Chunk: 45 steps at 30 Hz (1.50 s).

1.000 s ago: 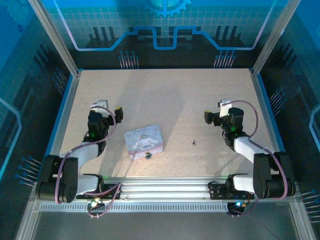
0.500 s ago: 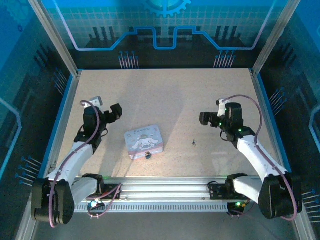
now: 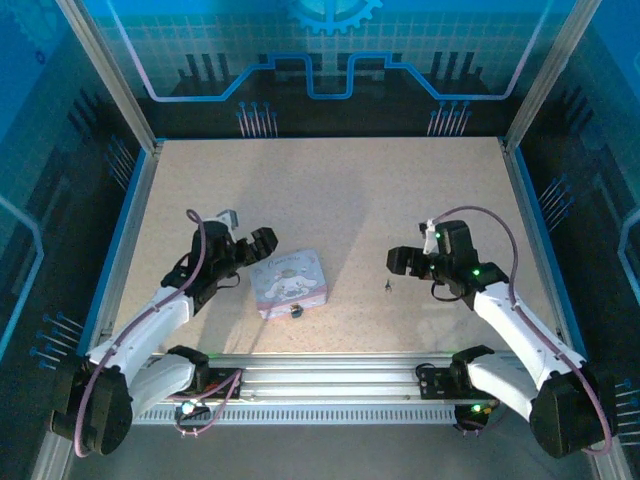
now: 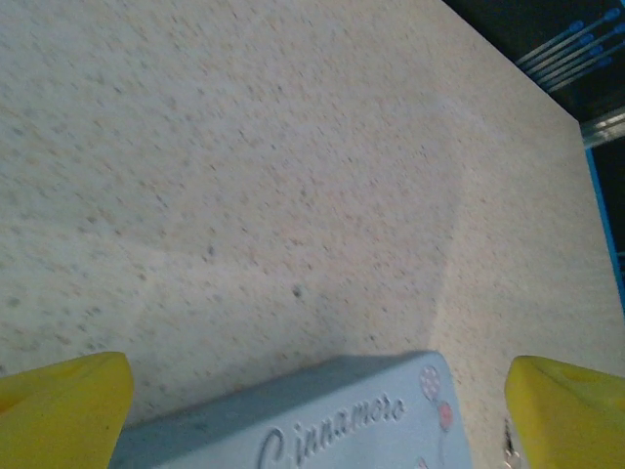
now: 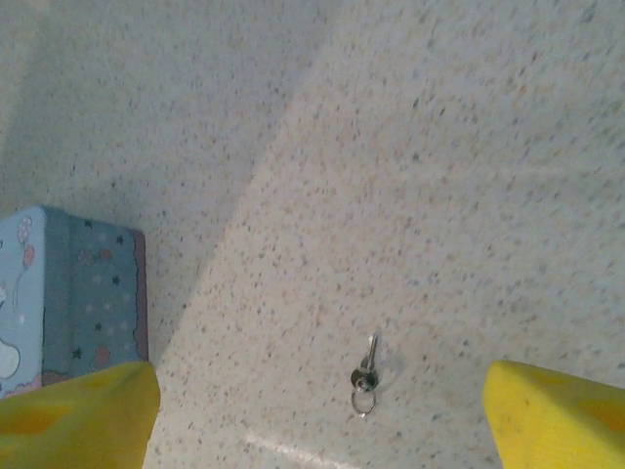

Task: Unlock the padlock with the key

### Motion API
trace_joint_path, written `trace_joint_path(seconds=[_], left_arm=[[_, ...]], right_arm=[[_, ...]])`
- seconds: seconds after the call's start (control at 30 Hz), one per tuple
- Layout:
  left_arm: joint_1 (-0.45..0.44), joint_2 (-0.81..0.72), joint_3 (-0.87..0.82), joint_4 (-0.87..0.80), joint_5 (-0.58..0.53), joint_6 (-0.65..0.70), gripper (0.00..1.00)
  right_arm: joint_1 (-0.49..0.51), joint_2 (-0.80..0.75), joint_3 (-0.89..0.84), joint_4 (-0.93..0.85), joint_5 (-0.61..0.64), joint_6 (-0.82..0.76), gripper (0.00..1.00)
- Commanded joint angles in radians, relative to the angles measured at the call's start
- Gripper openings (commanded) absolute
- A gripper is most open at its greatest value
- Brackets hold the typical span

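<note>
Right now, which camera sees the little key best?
The right wrist camera: the key lies close below it, so its shaft and ring show clearly. The top camera shows the key as a tiny dark speck. The left wrist camera looks at the tin box.

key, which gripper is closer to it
The right gripper: the key lies right by it, while the left gripper is over at the lavender tin box.

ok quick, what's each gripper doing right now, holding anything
left gripper: open, holding nothing
right gripper: open, holding nothing; key lies loose below it
</note>
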Motion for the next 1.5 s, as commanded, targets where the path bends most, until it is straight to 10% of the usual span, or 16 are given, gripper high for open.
trace_joint_path(seconds=[0.0, 0.83, 1.47], left_arm=[[-0.032, 0.02, 0.039, -0.022, 0.073, -0.08, 0.99], [-0.177, 0.167, 0.089, 0.07, 0.157, -0.204, 0.99], [-0.177, 0.167, 0.095, 0.059, 0.149, -0.202, 0.99]], right_arm=[[0.027, 0.027, -0.021, -0.051, -0.024, 0.036, 0.83], [0.161, 0.394, 0.071, -0.061, 0.083, 0.093, 0.48], [0.193, 0.477, 0.098, -0.047, 0.106, 0.105, 0.4]])
